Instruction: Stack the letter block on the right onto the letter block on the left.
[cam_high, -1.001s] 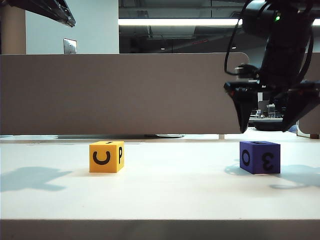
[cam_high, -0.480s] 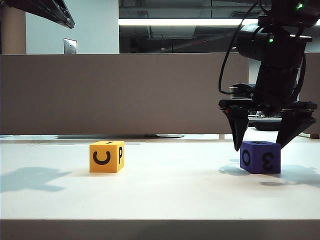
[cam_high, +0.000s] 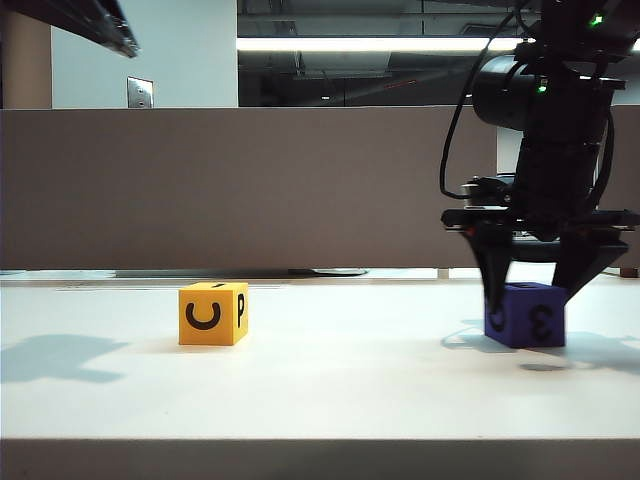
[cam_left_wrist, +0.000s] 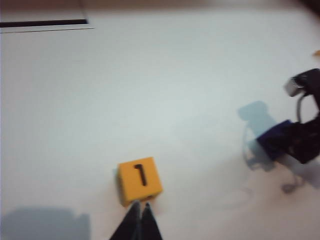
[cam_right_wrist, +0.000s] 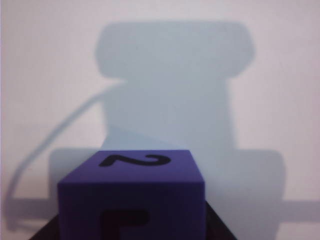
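The right letter block is purple (cam_high: 530, 315), marked 3 on one side and 2 on another (cam_right_wrist: 131, 195), and rests on the white table (cam_high: 330, 390). My right gripper (cam_high: 528, 302) is down over it, one finger against each side, closing on the block (cam_right_wrist: 132, 230). The left letter block is yellow (cam_high: 213, 313) with C and P on its sides and 1 on top (cam_left_wrist: 139, 180). My left gripper (cam_left_wrist: 140, 206) hangs shut and empty high above the table, just short of the yellow block. The purple block (cam_left_wrist: 274, 140) and right arm also appear in the left wrist view.
A brown partition wall (cam_high: 250, 185) runs along the back of the table. The table's front edge (cam_high: 320, 442) is close to the camera. A wide bare stretch of table lies between the two blocks.
My right gripper came down from above the purple block until its fingers straddled it, then the jaws narrowed onto its sides. The block shifted slightly to the right.
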